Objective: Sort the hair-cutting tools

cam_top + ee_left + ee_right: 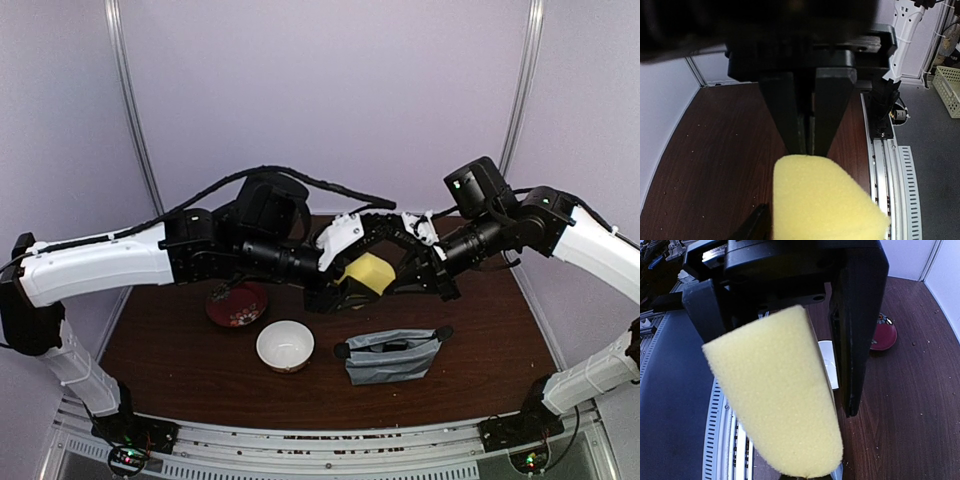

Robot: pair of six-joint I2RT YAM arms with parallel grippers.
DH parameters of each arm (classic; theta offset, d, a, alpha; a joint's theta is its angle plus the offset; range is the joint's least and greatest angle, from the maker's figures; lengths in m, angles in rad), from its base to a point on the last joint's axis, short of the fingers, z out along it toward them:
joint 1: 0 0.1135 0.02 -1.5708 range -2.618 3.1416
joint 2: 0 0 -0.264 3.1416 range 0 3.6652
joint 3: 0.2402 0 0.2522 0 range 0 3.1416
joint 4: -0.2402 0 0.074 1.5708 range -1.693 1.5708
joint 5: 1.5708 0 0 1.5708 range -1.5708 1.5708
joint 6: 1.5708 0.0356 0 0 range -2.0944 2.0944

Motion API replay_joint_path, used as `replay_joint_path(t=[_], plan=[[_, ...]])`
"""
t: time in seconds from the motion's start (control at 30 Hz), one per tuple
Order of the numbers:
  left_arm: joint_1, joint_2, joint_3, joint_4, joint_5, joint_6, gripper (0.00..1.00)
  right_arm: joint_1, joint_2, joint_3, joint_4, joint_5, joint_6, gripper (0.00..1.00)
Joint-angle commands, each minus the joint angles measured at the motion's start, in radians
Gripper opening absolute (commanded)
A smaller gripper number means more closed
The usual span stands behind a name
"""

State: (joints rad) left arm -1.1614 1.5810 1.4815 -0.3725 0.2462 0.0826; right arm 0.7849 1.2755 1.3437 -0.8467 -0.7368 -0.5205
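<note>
A yellow sponge (368, 272) hangs in the air above the table's middle, between my two arms. My right gripper (397, 270) is shut on its far edge; in the left wrist view its two black fingers (790, 120) pinch the sponge (825, 200) from above. My left gripper (345, 288) stands open around the sponge, one finger (855, 340) clearly apart from the foam (775, 400). The hair-cutting tools show only as dark items (392, 346) inside a grey pouch (385, 367) on the table, with a black end (443, 332) sticking out; which tool is which I cannot tell.
A white bowl (285, 345) sits near the front, left of the pouch. A red patterned plate (237, 305) lies behind the bowl, partly under my left arm. Metal rails (885, 165) run along the table's near edge.
</note>
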Motion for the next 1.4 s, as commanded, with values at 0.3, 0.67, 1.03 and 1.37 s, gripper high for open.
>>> replay_joint_path(t=[0.3,0.67,1.03,1.37], plan=[[0.023,0.047,0.061,-0.032,0.002,-0.024,0.33,-0.005,-0.01,0.009,0.008,-0.019,0.009,0.02],[0.044,0.008,0.022,-0.005,0.001,-0.041,0.0,-0.042,-0.043,-0.068,0.058,0.042,0.027,0.32],[0.046,-0.1,-0.15,0.189,-0.083,-0.091,0.0,-0.088,0.015,-0.322,0.167,0.495,-0.178,0.48],[0.046,-0.131,-0.19,0.221,-0.138,-0.098,0.0,-0.009,0.073,-0.416,0.259,0.601,-0.203,0.55]])
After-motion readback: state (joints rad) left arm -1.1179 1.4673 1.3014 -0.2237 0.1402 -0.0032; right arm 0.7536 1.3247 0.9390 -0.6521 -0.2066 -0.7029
